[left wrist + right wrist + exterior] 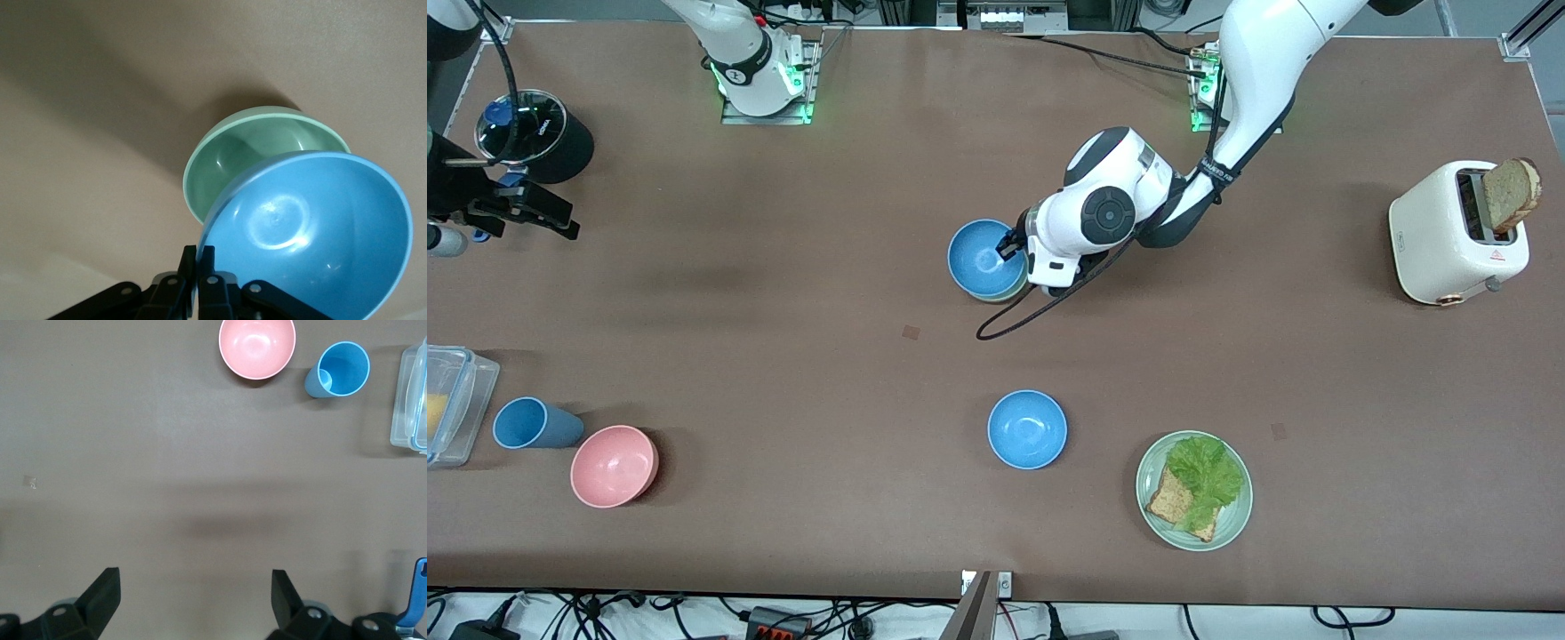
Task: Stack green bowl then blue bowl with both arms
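The left gripper (1011, 246) is closed on the rim of a blue bowl (986, 257), its two fingers (197, 275) pinching the bowl's edge tightly together. It holds the bowl tilted over the green bowl (230, 160), which sits on the table (783, 293) near the middle. In the left wrist view the blue bowl (313, 233) covers part of the green one, whose inside still shows past the blue rim. From the front, only a thin sliver of the green bowl (1005, 296) peeks out under the blue one; whether the two touch I cannot tell.

A second blue bowl (1027, 429) stands alone, nearer to the front camera than the stacked pair. Beside it, toward the left arm's end, is a pale green plate (1232, 516) with lettuce (1205, 471) and a slice of toast (1169, 500). A white toaster (1449, 233) with a bread slice (1512, 194) sticking out stands at the left arm's end of the table.

The right gripper (193, 600) waits over bare table at the right arm's end, fingers spread wide with nothing between them. Near that end lie a pink bowl (614, 465), a blue cup (532, 424) standing upright just beside it, and a clear plastic box (458, 400) at the table's edge. A black round container (538, 135) stands close to the right arm's base.
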`<state>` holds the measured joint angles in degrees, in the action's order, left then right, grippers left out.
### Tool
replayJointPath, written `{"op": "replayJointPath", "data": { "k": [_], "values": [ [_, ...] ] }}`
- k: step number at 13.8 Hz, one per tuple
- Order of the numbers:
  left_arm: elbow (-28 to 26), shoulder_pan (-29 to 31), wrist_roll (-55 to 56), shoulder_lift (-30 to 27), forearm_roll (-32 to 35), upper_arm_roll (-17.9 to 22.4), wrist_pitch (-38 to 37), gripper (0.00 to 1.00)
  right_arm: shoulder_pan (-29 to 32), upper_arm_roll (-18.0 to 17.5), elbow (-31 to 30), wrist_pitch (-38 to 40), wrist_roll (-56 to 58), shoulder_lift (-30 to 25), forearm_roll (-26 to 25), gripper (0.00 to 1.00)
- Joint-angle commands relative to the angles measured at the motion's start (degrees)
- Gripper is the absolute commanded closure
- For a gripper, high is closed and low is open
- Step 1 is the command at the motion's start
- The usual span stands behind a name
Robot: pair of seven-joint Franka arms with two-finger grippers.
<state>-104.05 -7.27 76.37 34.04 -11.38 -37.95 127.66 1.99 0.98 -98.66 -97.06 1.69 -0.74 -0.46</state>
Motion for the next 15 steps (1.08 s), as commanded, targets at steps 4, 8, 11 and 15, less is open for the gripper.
{"op": "replayJointPath", "data": {
  "k": [4, 8, 11, 15],
  "values": [
    [-1.7, 0.1, -0.2, -1.9, 1.9, 0.7, 0.8, 1.0, 1.1, -1.0, -4.0, -1.1, 0.2, -4.1, -0.7, 0.0],
    [-1.7, 0.0, -0.2, -1.3, 2.4, 0.8, 0.8, 1.0, 1.1, -1.1, -3.8, -0.6, 0.3, -4.3, -0.7, 0.0],
    [-1.6, 0.0, -0.1, -1.3, 2.4, 0.8, 0.8, 0.95, 1.2, -1.0, -3.8, -0.1, 0.3, -4.3, -0.6, 0.0],
    [-0.9, 0.7, 3.4, -1.8, 2.4, 0.5, 0.6, 0.78, 1.2, -1.0, -3.7, -0.1, 0.6, -4.1, -0.7, 0.0]
  ]
}}
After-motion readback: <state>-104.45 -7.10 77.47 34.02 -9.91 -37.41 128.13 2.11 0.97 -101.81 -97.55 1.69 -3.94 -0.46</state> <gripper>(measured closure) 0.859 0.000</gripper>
